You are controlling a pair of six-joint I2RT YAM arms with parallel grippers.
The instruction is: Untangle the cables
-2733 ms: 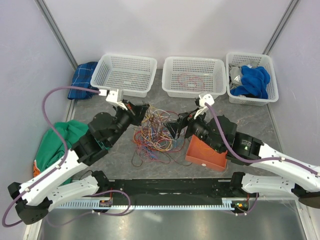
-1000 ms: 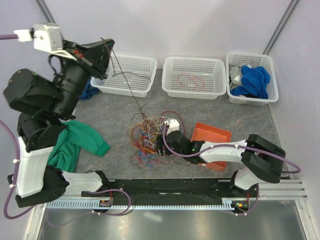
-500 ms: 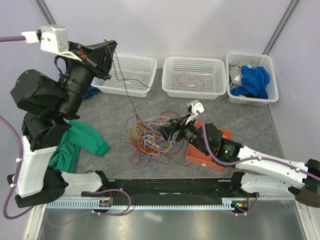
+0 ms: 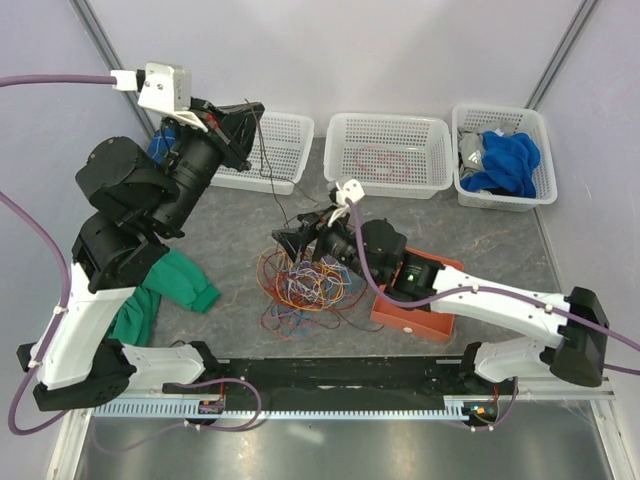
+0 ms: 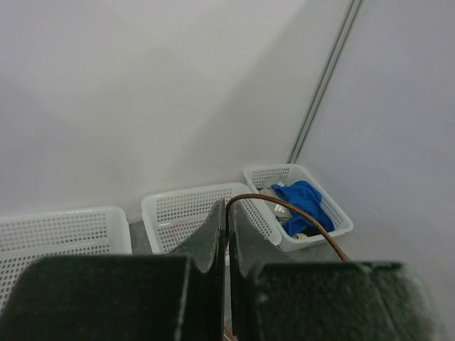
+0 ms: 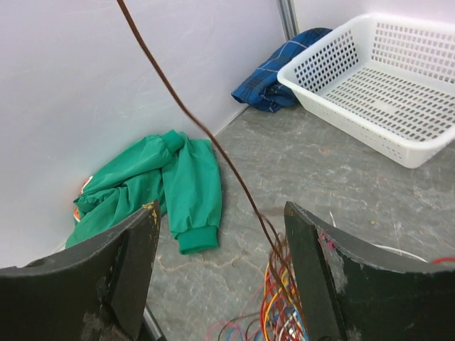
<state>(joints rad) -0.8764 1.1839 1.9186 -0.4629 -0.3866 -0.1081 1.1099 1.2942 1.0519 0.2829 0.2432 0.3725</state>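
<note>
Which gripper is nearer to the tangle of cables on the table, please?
Right. The right gripper hangs open just above the tangle; the left gripper is raised high, shut on a dark brown cable.

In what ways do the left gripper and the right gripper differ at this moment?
The left gripper is shut on a dark brown cable; the right gripper is open and grips nothing. The left gripper is raised high; the right gripper hangs low over the tangle. Both are dark in colour.
</note>
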